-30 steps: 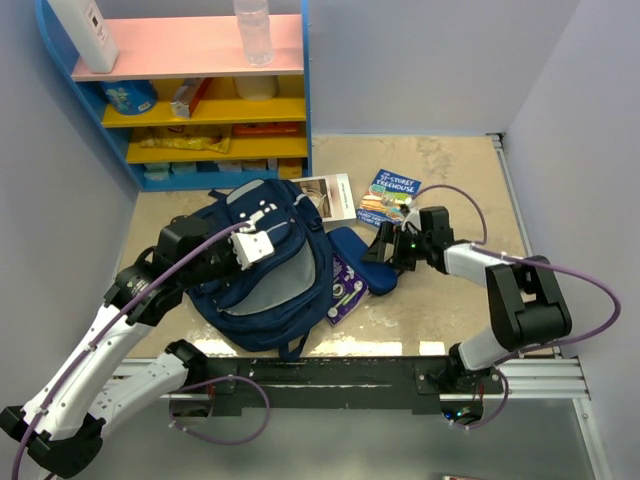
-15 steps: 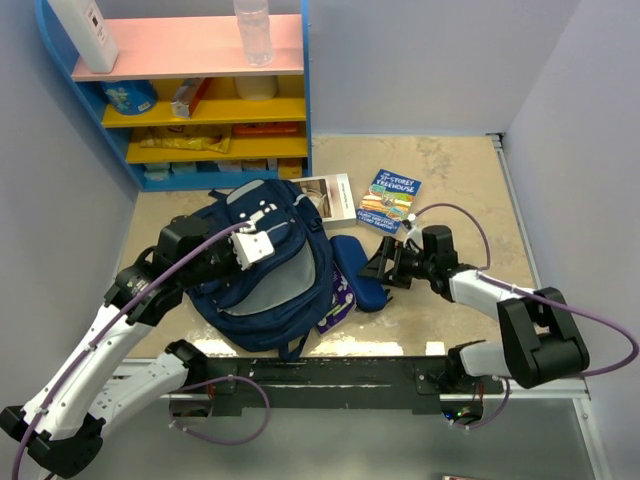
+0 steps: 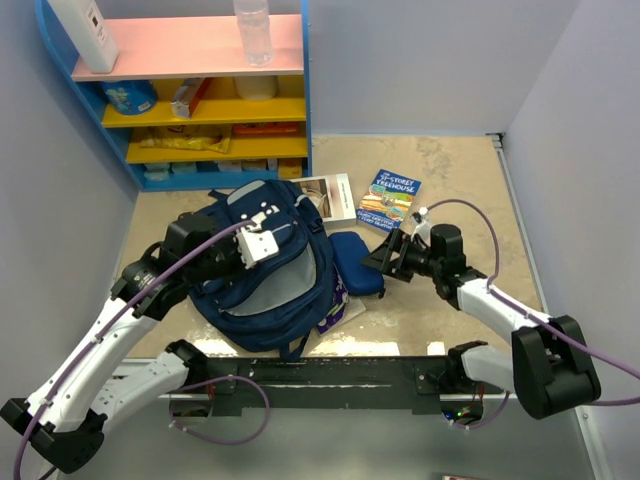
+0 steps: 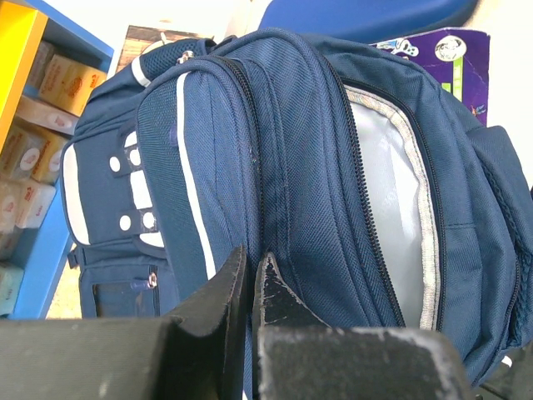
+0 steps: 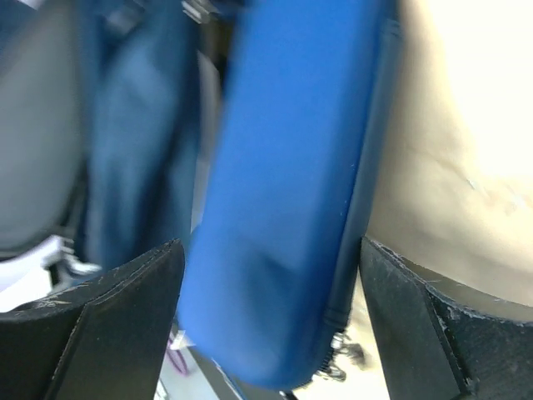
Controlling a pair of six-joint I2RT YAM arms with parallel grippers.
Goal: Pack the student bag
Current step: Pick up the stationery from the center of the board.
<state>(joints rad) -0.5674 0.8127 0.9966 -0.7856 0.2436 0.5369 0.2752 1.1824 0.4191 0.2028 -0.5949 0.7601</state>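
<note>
1. The backpack (image 3: 262,290) lies on the counter (image 3: 455,175), left of centre and in front of the shelf (image 3: 200,95), with its white patch towards the shelf
2. Its main pocket is unzipped, and grey lining shows in the gap in my left wrist view
3. My left tool (image 4: 250,262) sits over the backpack with its fingers (image 4: 225,292) pressed almost together, only a thin slit between them; I cannot tell whether any fabric is pinched in there
4. My right tool (image 3: 385,258) is spread wide at the right end of the blue pencil case (image 3: 355,262)
5. In my right wrist view the case runs between the two fingers (image 5: 125,308), one on each side; I cannot tell whether either one touches it
6. The case rests on the counter just beside the backpack's right edge
7. A purple box (image 3: 338,300) pokes out from under the backpack, next to the case
8. A paperback (image 3: 390,198) and a booklet (image 3: 328,195) lie flat beyond the case, side by side, near the shelf
</note>
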